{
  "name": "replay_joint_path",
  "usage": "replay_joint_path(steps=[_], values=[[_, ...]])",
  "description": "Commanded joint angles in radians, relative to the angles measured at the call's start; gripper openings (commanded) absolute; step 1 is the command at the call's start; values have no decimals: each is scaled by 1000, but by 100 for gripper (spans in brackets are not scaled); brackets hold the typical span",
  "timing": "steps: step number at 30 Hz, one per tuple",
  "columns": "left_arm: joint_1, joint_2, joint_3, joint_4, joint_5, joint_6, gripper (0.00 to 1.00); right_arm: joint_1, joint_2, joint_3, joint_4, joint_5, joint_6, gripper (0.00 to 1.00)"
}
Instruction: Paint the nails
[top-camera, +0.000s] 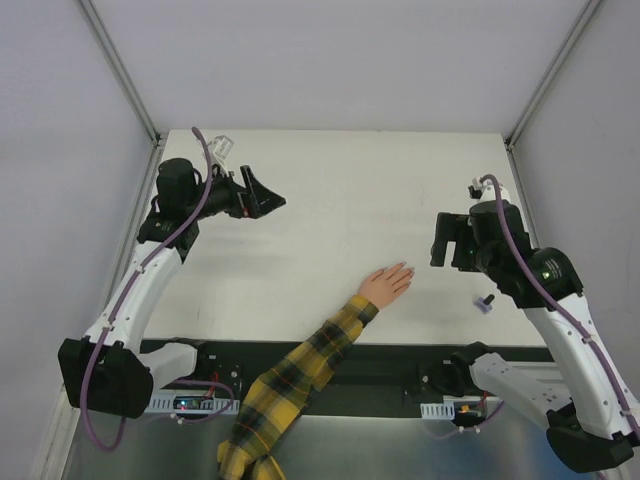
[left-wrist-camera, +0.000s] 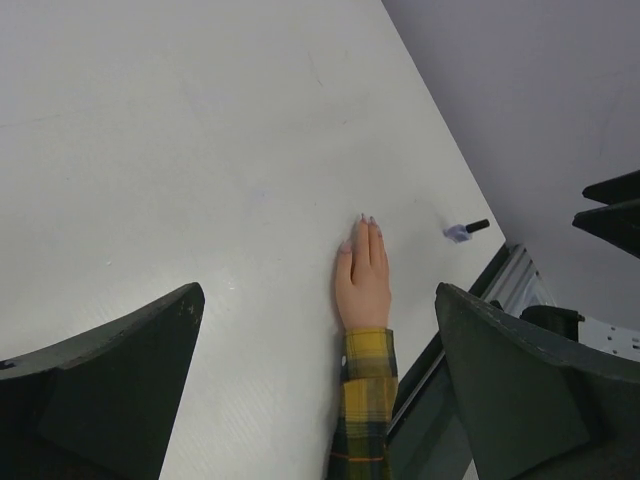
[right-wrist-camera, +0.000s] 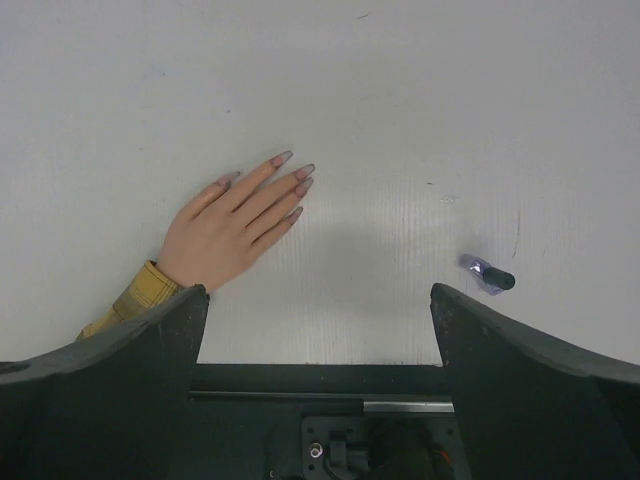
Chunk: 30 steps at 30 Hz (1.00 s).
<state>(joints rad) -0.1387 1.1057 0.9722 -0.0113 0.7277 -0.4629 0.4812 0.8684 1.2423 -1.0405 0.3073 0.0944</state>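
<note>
L pincer (top-camera: 262, 192) & R pincer (top-camera: 446, 241) spread — nails (right-wrist-camera: 304, 172) seem tinted in R-wrist cam, unreadable overhead.

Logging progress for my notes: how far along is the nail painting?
Done: nothing clearly; the nails look mauve-grey, paint or not I cannot tell. In hand: nothing; left gripper and right gripper are open, empty. Left: the capped purple bottle lies on the table, unpicked.

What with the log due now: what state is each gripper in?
Left gripper: open, holding nothing.
Right gripper: open, holding nothing.
</note>
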Motion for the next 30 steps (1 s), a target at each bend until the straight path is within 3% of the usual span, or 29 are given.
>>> replay_joint_path(steps=[1,7,13,17,20,30], values=[[-10,63,40,16,96,33,99,-7,29,-7,11,30,38,96],[-21,121,33,-9,122,38,99,-47,113,-20,33,21,45,96],[-27,177,19,-15,173,9,99,-278,164,-128,57,-109,76,96],[-41,158,3,-16,188,0,99,-536,161,-208,33,-166,122,96],[-42,178,2,-15,202,-23,99,-662,159,-279,30,-217,133,96],[-96,232,17,-15,248,-56,96,-914,159,-414,75,-186,157,96]])
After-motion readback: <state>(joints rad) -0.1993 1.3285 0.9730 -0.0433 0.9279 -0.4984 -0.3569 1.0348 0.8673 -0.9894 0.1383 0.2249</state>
